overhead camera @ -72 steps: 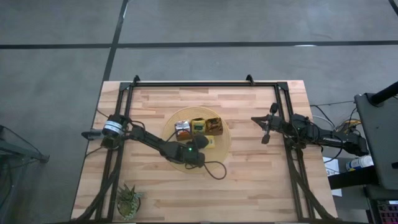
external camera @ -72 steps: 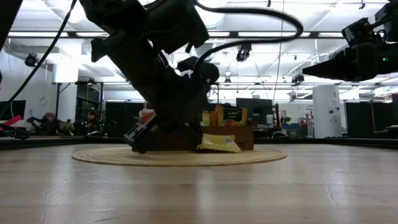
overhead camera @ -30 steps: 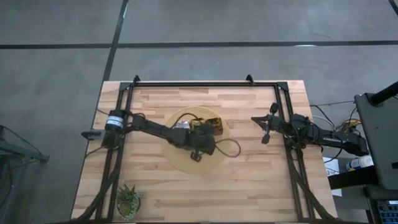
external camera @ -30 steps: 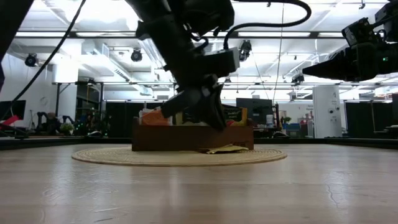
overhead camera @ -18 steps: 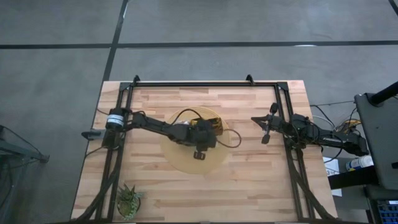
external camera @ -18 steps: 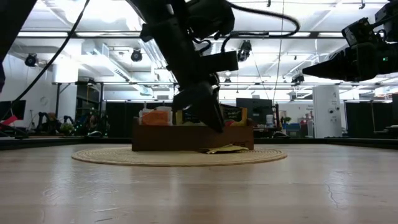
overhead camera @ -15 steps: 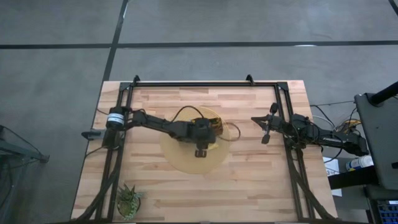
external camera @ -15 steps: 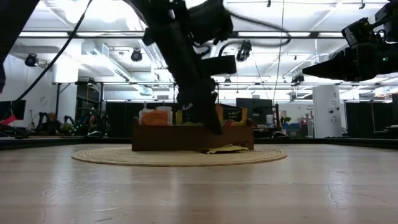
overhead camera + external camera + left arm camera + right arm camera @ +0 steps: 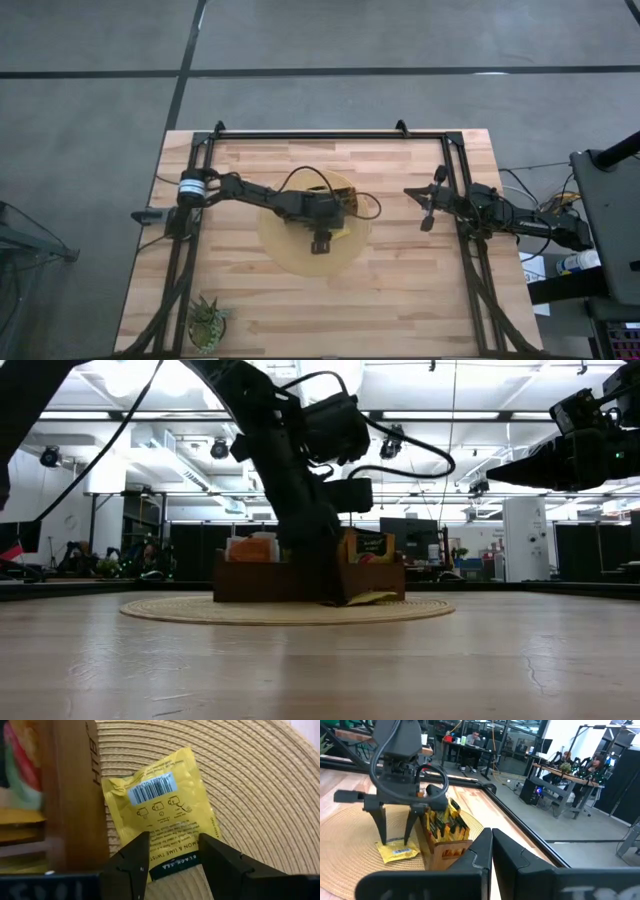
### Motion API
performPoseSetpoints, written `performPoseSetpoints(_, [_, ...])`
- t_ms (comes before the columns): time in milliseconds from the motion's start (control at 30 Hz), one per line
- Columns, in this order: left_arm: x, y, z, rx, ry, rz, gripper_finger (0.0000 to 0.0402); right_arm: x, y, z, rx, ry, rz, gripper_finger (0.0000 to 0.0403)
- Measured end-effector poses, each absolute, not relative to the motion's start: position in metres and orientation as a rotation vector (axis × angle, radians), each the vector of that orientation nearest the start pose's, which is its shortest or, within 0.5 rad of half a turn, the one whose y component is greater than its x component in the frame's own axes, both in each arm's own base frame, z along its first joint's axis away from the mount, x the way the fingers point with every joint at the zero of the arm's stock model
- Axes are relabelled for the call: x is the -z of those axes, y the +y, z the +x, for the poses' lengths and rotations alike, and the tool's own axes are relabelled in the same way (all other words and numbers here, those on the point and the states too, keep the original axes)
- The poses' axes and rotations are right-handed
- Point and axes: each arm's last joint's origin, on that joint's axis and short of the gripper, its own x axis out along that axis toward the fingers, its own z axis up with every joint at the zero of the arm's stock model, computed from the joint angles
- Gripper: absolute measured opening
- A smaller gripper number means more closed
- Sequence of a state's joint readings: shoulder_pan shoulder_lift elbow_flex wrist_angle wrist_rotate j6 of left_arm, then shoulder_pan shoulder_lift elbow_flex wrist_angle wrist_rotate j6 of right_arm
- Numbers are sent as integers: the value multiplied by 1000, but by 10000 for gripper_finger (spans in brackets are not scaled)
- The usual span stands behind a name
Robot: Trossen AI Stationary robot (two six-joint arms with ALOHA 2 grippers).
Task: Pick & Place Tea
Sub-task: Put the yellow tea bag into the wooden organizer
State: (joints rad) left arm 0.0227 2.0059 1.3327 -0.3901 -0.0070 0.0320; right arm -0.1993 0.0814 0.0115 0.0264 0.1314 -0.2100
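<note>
The left gripper (image 9: 170, 851) has swung back over the near side of the brown box (image 9: 333, 203), and its fingers (image 9: 134, 857), nearly shut a second ago, now stand parted with nothing yet in their grip. Just beside the box wall, a yellow tea sachet (image 9: 162, 810) lies flat on the woven mat (image 9: 260, 795), one end between the spread fingers. By my reading, one sachet has just been dropped into the box, and this loose one is next. The right gripper (image 9: 428, 212) waits well apart from the box, its fingers closed on nothing.
</note>
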Motion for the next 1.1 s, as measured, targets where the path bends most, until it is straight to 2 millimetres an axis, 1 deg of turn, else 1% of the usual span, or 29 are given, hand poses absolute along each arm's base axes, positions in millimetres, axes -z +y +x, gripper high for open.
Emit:
performPoseSetpoints(133, [-140,9,410,-20,1079,19,167,-164,-24,99,325,77,-207,9])
performPoseSetpoints(233, [-138,9,411,-29,1079,25,158,-163,-24,99,325,78,-207,9])
performPoseSetpoints(300, [-139,9,412,-28,1075,27,135,-164,-24,99,324,78,-207,9])
performPoseSetpoints(333, [-140,8,413,-28,1072,27,116,-163,-24,99,325,78,-207,9])
performPoseSetpoints(433, [-143,8,416,-25,1062,32,37,-164,-24,99,325,78,-207,9])
performPoseSetpoints(467, [-144,9,416,-24,1061,35,20,-163,-24,99,325,78,-207,9])
performPoseSetpoints(567, [-144,8,417,-13,1061,52,6,-164,-24,99,325,78,-207,9])
performPoseSetpoints(733, [-148,6,416,3,1052,76,2,-164,-24,99,325,78,-207,9])
performPoseSetpoints(867, [-161,0,413,22,1037,94,1,-163,-24,99,325,78,-207,9])
performPoseSetpoints(967, [-183,-5,410,31,975,118,1,-163,-24,99,325,79,-207,9])
performPoseSetpoints(1100, [-212,-11,404,-27,893,178,1,-164,-24,99,325,78,-206,9])
